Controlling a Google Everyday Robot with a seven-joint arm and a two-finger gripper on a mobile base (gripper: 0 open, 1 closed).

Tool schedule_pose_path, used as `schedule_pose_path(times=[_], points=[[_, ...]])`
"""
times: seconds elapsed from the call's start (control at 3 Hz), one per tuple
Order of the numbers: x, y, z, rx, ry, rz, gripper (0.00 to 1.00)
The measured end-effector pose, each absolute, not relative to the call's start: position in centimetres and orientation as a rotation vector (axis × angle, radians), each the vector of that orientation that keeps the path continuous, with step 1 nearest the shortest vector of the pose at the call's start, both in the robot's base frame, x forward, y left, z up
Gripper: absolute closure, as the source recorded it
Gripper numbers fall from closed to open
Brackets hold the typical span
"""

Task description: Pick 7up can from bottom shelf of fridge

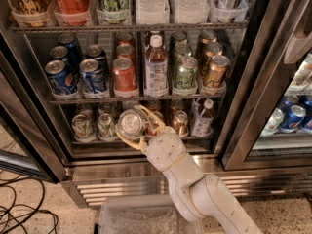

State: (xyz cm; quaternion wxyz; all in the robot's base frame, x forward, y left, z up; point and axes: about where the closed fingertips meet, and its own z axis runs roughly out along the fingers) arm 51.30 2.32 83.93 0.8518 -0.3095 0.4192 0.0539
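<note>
My gripper (131, 125) is shut on the 7up can (128, 122), with one finger above it and one below. The can is tilted so its silver lid faces the camera, and it hangs just in front of the bottom shelf (97, 141) of the fridge (243, 106), left of centre. My white arm reaches up to it from the lower right. Two similar pale cans (82, 126) stand on the bottom shelf to the left. A red can (179, 122) and a small bottle (202, 117) stand to the right.
The middle shelf holds blue Pepsi cans (59, 75), a red can (124, 74), a bottle (156, 65) and green and gold cans. The ribbed base grille (117, 185) lies below. A second cooler with blue cans (292, 117) is at right. Cables (19, 208) lie on the floor at left.
</note>
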Motion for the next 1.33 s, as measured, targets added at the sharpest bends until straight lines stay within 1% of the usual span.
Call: schedule_pose_path(times=[0.33, 0.67, 1.0, 1.33], points=[[49.5, 1.1, 87.0, -0.647, 0.840, 0.227, 1.00], [47.4, 0.1, 89.2, -0.714, 0.860, 0.288, 1.00], [46.3, -1.8, 91.5, -0.748, 0.932, 0.301, 1.00], [45.5, -2.7, 94.8, -0.814, 0.963, 0.260, 1.00]])
